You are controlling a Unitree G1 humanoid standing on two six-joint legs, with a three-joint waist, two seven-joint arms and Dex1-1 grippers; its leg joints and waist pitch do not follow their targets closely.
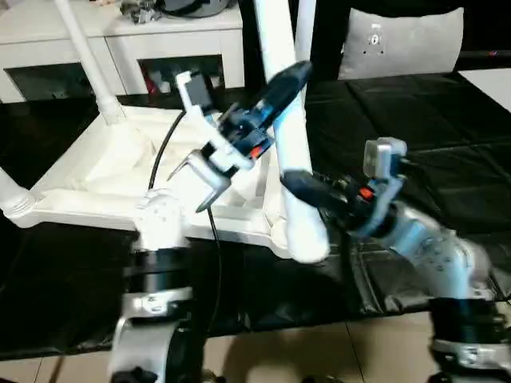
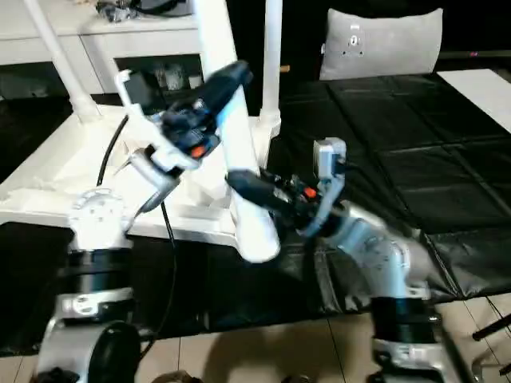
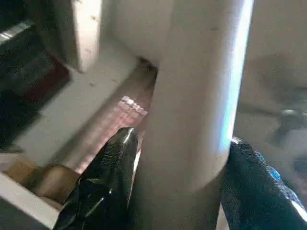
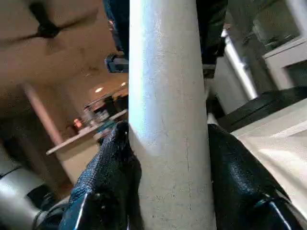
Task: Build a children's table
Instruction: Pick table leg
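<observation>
**On the black mat: both claws clamped on one loose table leg**

At the mat's [image 1: 415,120] left side lies the children's table top [image 1: 104,175], upside down, ribbed underside up. Standing in its far-left corner socket, one white leg [image 1: 84,48], slanting up and away. At the near-left corner, another leg [image 1: 9,195], only its base visible at the picture's edge. At the far-right corner, a third leg [image 2: 271,56], upright in its socket.

Near the top's near-right corner, a fourth leg [image 1: 289,136], loose, tilted, thick end [image 1: 307,239] hanging low just beside the top's front edge (whether touching the edge cannot be told). Higher on this leg, the left gripper [image 1: 279,88], fingers [image 3: 108,167] closed around the shaft, one on each side. Lower down, the right gripper [image 1: 307,187], fingers [image 4: 108,177] likewise pressed against both sides of the same shaft.

Behind the mat's far-left edge, a white cabinet [image 1: 120,40] with glass doors. Further right, at the mat's far edge, a grey cushion [image 1: 403,40] standing upright.
</observation>
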